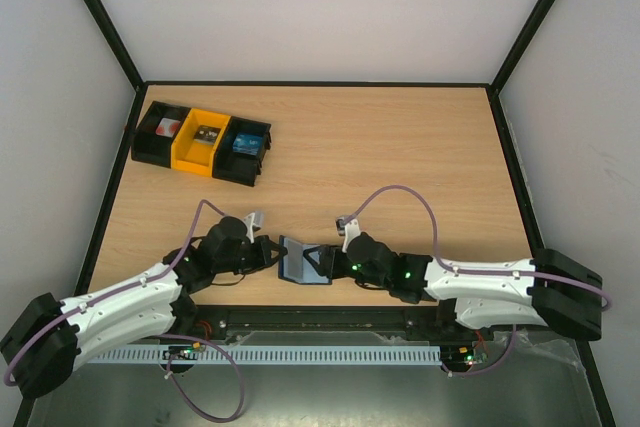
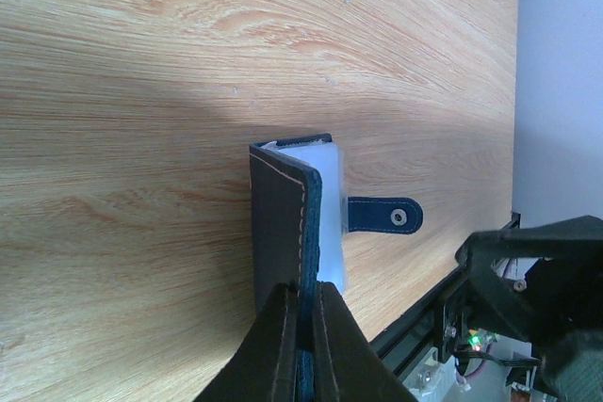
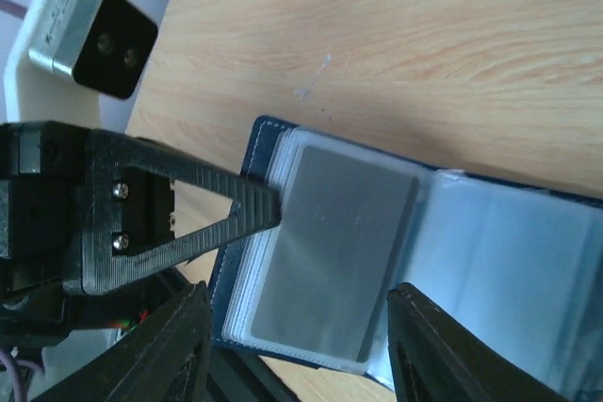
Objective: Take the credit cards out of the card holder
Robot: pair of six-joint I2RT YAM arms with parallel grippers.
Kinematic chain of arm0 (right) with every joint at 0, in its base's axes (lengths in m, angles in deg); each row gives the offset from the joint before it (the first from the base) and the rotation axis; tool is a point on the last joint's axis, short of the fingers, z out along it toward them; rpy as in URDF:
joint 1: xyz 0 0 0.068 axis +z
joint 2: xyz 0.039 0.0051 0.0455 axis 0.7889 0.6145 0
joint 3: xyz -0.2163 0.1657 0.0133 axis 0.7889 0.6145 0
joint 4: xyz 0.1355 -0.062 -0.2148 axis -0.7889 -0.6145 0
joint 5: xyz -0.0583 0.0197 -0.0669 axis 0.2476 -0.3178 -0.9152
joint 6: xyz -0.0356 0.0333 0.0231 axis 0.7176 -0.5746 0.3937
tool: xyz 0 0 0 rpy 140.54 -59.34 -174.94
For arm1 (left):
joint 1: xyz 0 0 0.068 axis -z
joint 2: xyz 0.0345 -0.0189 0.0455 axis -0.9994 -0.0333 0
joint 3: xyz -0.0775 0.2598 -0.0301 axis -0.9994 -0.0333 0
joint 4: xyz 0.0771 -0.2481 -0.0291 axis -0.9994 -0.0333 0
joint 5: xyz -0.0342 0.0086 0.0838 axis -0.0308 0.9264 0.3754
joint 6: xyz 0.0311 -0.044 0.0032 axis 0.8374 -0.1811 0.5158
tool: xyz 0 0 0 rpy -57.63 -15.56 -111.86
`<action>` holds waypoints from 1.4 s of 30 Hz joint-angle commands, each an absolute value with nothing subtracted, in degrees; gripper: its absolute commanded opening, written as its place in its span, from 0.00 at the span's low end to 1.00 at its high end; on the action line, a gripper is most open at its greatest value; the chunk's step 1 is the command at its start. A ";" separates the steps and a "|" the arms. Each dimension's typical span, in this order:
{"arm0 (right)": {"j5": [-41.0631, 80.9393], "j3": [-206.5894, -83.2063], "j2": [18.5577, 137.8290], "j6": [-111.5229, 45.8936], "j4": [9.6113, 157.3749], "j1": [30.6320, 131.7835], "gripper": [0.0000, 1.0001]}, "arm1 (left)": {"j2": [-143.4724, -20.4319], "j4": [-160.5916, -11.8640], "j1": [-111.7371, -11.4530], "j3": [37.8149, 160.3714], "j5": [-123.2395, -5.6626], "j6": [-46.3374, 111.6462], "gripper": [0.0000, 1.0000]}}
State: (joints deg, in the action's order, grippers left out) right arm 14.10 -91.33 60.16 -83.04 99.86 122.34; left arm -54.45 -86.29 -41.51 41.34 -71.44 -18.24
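The dark blue card holder [image 1: 303,263] lies open near the table's front edge, between my two grippers. My left gripper [image 1: 268,252] is shut on the edge of its left cover; in the left wrist view my left gripper [image 2: 303,291] pinches the stitched cover of the card holder [image 2: 278,223], with white sleeves and the closing tab [image 2: 386,216] beyond. My right gripper [image 3: 301,327] is open, its jaws straddling a grey card [image 3: 330,251] that sits in a clear sleeve of the card holder [image 3: 528,251]. In the top view my right gripper [image 1: 332,259] is at the holder's right side.
A black-and-yellow row of bins [image 1: 200,142] with small items stands at the back left. The table's front rail [image 1: 330,317] runs just in front of the holder. Black frame posts edge the table. The left gripper's finger [image 3: 188,223] reaches in from the left in the right wrist view.
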 commanded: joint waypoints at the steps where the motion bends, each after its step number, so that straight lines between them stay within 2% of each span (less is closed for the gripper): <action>1: 20.52 -93.45 65.16 -84.00 106.67 122.66 0.51 | -55.00 -85.85 -41.35 42.64 -71.88 -17.87 0.03; 11: 23.62 -97.30 77.65 -80.94 108.43 122.66 0.54 | -56.36 -85.00 -41.35 42.78 -71.53 -17.99 0.03; 21: 24.95 -98.80 84.70 -81.89 110.07 122.66 0.58 | -57.51 -84.68 -41.31 43.27 -72.05 -17.72 0.03; 31: 21.06 -97.40 82.90 -82.30 107.70 122.67 0.53 | -56.47 -85.59 -41.26 43.09 -72.19 -17.12 0.03; 35: 20.11 -96.97 82.54 -82.20 106.58 122.70 0.50 | -55.91 -85.94 -41.32 42.98 -71.93 -17.23 0.13; 40: 19.95 -95.98 82.26 -82.95 106.79 122.66 0.46 | -55.33 -85.80 -41.30 42.42 -72.01 -17.27 0.03; 42: 19.58 -95.82 81.84 -82.95 106.45 122.66 0.45 | -55.19 -85.42 -41.26 42.03 -72.13 -17.52 0.03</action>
